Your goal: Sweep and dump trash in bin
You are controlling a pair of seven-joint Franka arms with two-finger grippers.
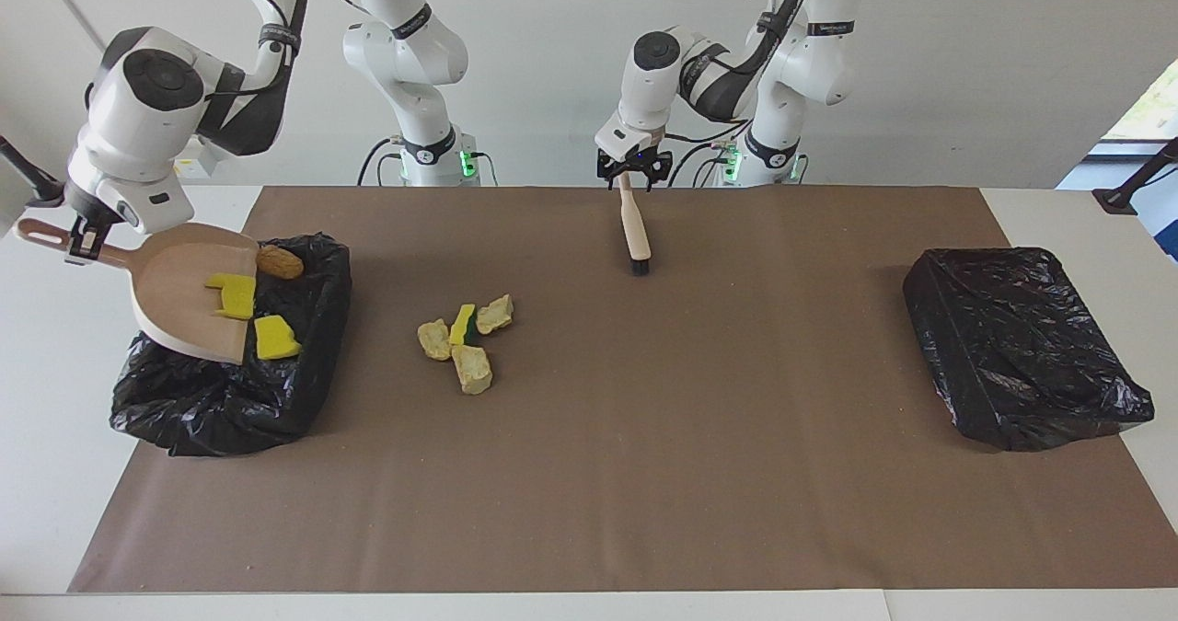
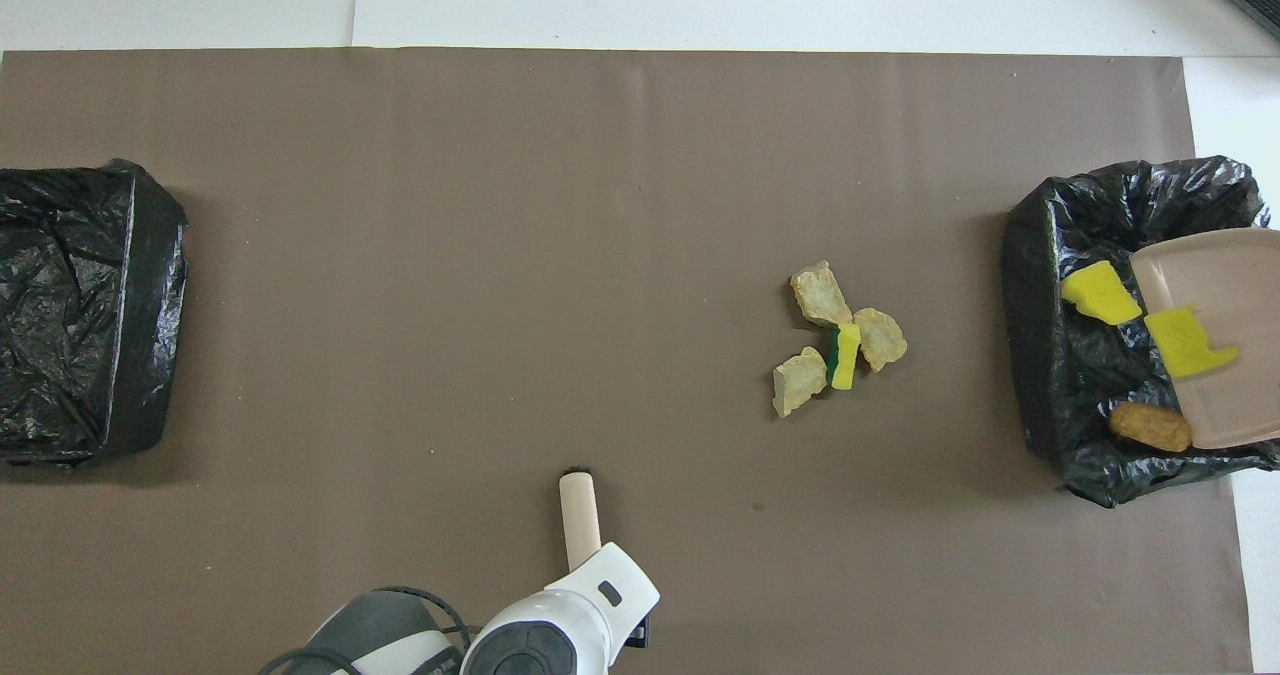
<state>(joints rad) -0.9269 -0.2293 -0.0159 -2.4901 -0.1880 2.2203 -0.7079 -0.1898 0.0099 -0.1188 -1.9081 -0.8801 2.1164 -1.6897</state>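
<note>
My right gripper is shut on the handle of a tan dustpan, held tilted over the black-lined bin at the right arm's end. A yellow sponge bit lies on the pan. Another yellow bit sits at the pan's lip over the bin. The orange-brown lump lies in the bin beside the pan. Three tan foam chunks and a yellow-green sponge bit form a pile on the mat. My left gripper is opening to let go of a brush.
A second black-lined bin stands at the left arm's end of the table. A brown mat covers most of the white table. In the overhead view the pile lies between the brush and the bin under the dustpan.
</note>
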